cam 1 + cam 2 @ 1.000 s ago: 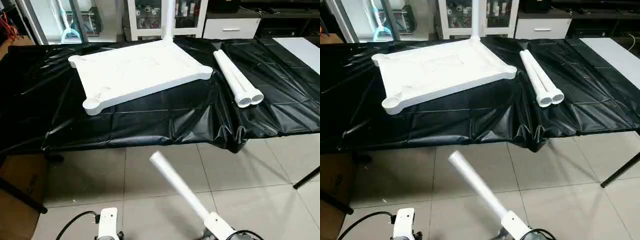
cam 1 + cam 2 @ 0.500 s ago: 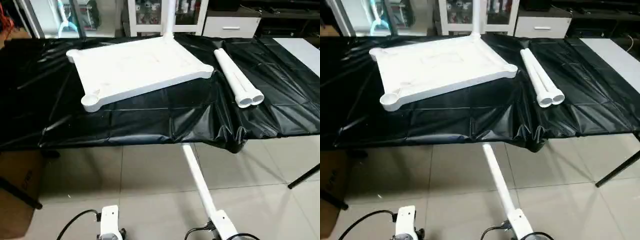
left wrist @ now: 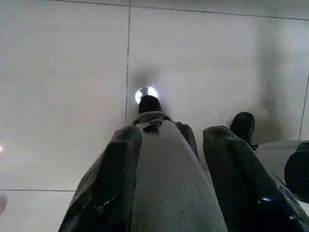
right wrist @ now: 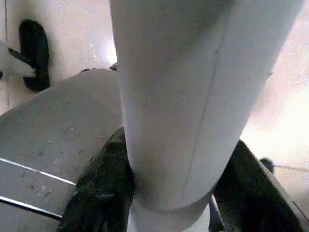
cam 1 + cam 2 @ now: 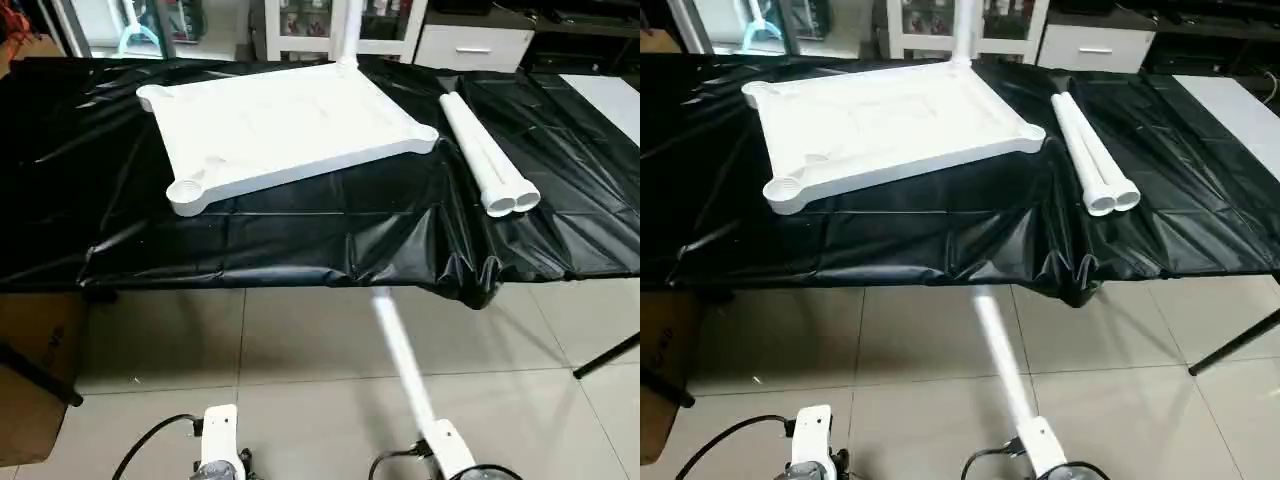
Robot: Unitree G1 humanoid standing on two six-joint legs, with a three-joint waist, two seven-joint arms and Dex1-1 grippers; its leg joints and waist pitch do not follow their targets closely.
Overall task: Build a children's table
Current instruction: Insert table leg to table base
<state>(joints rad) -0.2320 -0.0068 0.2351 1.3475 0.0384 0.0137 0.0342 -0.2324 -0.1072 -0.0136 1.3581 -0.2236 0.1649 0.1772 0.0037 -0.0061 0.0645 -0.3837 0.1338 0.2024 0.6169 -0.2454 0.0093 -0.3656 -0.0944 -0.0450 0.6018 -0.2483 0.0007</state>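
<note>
- The white plastic tabletop [image 5: 285, 128] lies underside up on the black plastic sheet [image 5: 330, 225] covering a work table, ahead of and above the robot's arms, a round corner socket [image 5: 186, 192] open at its near-left corner.
- One leg already stands upright [image 5: 346, 30] in the far corner socket; two loose legs [image 5: 486, 165] lie side by side on the sheet just right of the tabletop, open ends toward the robot.
- The right gripper [image 4: 178, 193] has both black fingers [image 4: 104, 188] clamped around the thick end of a fourth white tapered leg [image 5: 400, 355], seen close up in the right wrist view.
- That held leg's long axis points forward and slightly left from the hand, its free tip reaching the hanging edge of the sheet, below the tabletop's near-right corner [image 5: 425, 133].
- Judged from this layout, the right arm is the nearer one to the near-right socket, and the leg must be raised and tipped upright before it can seat.
- The left gripper [image 3: 166, 145] hangs low over the tiled floor [image 3: 63, 96], its fingers [image 3: 118, 159] apart and holding nothing, well short of the table.
- Both arms sit low at the bottom of the head view, forearms reaching forward.
</note>
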